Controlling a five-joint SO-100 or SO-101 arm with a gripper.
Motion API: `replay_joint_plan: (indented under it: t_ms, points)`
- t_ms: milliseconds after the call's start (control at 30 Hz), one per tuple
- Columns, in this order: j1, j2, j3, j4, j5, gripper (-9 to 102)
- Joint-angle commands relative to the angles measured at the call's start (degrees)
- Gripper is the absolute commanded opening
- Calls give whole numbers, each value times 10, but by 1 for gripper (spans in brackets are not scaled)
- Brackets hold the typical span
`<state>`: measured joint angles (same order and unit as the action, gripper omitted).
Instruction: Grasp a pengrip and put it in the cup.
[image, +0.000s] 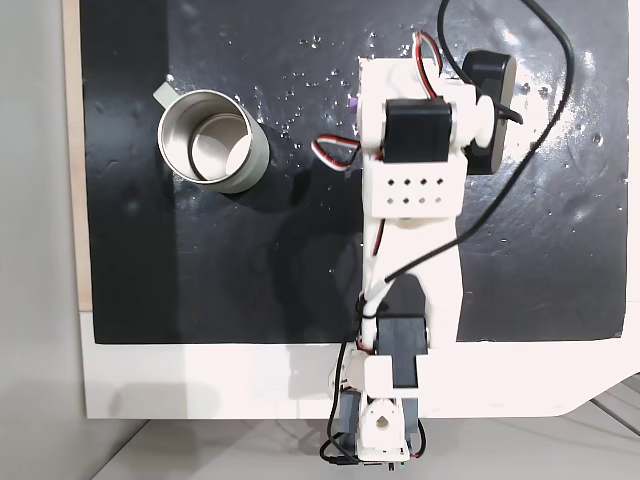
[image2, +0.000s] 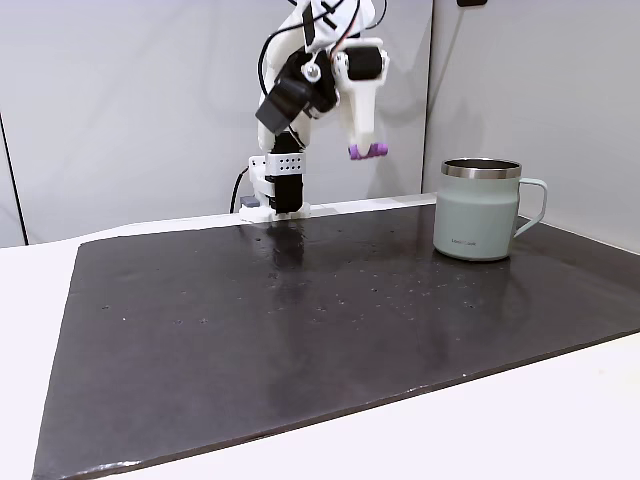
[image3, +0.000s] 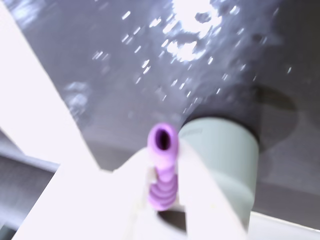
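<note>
I note the pengrip (image3: 162, 167) in the wrist view as a short purple tube with ribbed rings along its body and a dark open bore at the near end. It sits lengthwise between the two white fingers (image3: 197, 187), one finger pressed against each side, with the open end sticking out past the fingertips. The gripper (image2: 367, 150) is closed down to the width of the tube and has firm hold of it.

In a fixed view from the side, the gripper hangs high above the dark mat (image2: 300, 330), pointing downward, and the purple piece shows at its tip. The pengrip is therefore in the air, well clear of the mat surface.

The cup (image2: 478, 210) stands upright on the mat, off to the right of the gripper in that view and apart from it, handle turned to the right. In a fixed view from above, the cup (image: 213, 141) shows a shiny rim and pale bottom, and a sliver of purple (image: 353, 104) peeks out at the arm's left edge.
</note>
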<state>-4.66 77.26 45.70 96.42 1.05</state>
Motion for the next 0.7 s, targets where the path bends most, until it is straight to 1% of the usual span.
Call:
replay_joint_plan:
  t_ms: [0,233,500,600,667]
  points:
    - [-12,94,1,4,-15,0]
    - [-39,124,7,4,-22,0]
    - [-147,86,-29,4,-40,0]
    - [-168,55,-48,4,-49,0]
    - [-172,21,-91,4,-49,0]
